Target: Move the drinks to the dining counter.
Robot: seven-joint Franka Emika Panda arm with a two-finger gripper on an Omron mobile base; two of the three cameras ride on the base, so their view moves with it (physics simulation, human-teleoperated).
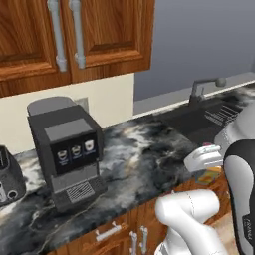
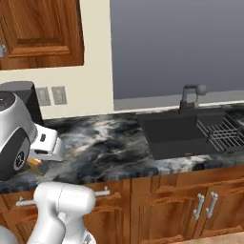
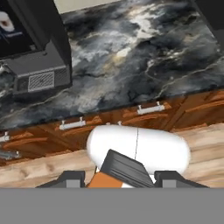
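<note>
A small orange drink carton point(image 3: 103, 180) sits between my gripper's point(image 3: 118, 179) two dark fingertips, and the gripper is shut on it. From the left base the carton point(image 1: 210, 178) peeks out orange under the white hand, where the gripper point(image 1: 208, 172) hangs at the front edge of the black-and-grey marbled counter point(image 1: 144, 149). From the right base the carton point(image 2: 34, 165) shows as an orange corner below the gripper point(image 2: 39, 159). This counter point(image 3: 131, 57) has brown drawers with silver bar handles. I cannot tell if it is the dining counter.
A dark coffee machine point(image 1: 67, 149) stands on the counter's left part. A black sink point(image 2: 181, 131) with a faucet point(image 2: 190, 97) and a dish rack point(image 2: 221, 133) lies to the right. Wooden wall cabinets point(image 1: 74, 35) hang above. Wood floor point(image 3: 210, 140) lies before the drawers.
</note>
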